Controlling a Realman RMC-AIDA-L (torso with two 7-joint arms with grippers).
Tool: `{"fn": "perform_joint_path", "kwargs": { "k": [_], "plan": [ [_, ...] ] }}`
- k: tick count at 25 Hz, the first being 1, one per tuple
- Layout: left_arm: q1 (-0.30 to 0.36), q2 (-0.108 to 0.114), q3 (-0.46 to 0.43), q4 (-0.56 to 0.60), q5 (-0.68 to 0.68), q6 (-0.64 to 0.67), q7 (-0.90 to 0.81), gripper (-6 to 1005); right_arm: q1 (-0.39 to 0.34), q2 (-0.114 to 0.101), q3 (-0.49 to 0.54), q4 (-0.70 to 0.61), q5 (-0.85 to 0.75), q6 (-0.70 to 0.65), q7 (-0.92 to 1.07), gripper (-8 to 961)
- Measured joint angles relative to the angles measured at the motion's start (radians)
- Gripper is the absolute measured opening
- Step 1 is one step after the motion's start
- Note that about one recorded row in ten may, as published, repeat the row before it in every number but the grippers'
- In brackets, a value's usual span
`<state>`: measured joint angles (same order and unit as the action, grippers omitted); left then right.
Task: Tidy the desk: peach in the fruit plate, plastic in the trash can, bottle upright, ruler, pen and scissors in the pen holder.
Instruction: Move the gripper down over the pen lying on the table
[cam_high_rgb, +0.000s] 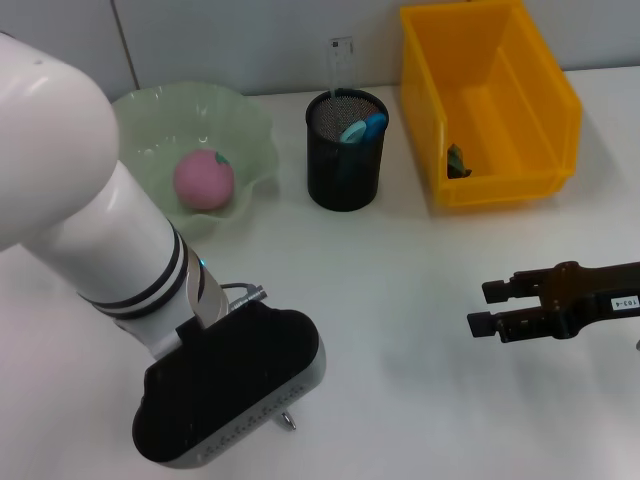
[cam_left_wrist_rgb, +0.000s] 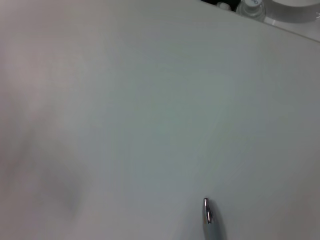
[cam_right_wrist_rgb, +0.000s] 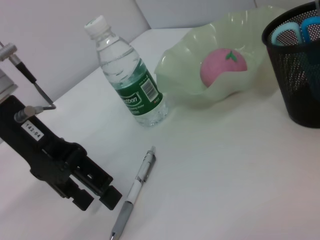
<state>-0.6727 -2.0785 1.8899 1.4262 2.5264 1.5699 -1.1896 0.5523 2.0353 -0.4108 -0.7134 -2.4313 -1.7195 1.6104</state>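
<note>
The silver pen (cam_right_wrist_rgb: 137, 182) lies flat on the white desk; only its tip sticks out from under my left wrist (cam_high_rgb: 230, 385), and its tip (cam_left_wrist_rgb: 207, 217) also shows in the left wrist view. My left gripper (cam_right_wrist_rgb: 97, 197) hangs low right beside the pen, open and holding nothing. The bottle (cam_right_wrist_rgb: 131, 80) stands upright near the fruit plate (cam_high_rgb: 250, 120), which holds the pink peach (cam_high_rgb: 204, 179). The black pen holder (cam_high_rgb: 345, 175) contains the blue-handled scissors (cam_high_rgb: 362, 128) and the clear ruler (cam_high_rgb: 340, 62). A plastic scrap (cam_high_rgb: 457, 162) lies in the yellow trash can (cam_high_rgb: 545, 95). My right gripper (cam_high_rgb: 485, 307) hovers open at the right.
My left arm (cam_high_rgb: 90, 230) hides the bottle and the desk's near left in the head view. White walls rise behind the desk. Bare desk lies between the two grippers and in front of the pen holder.
</note>
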Motion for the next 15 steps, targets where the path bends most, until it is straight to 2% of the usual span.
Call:
{"fn": "perform_joint_path", "kwargs": {
  "k": [7,15],
  "plan": [
    [0.016,0.003,-0.002,0.005,0.005,-0.012,0.0,765,0.005,-0.002,0.004,-0.001,0.001,0.007,0.0,741],
    [0.003,0.001,0.003,-0.025,0.007,-0.027,0.032,760,0.044,-0.021,-0.001,-0.007,0.001,0.006,0.046,741]
  ]
}}
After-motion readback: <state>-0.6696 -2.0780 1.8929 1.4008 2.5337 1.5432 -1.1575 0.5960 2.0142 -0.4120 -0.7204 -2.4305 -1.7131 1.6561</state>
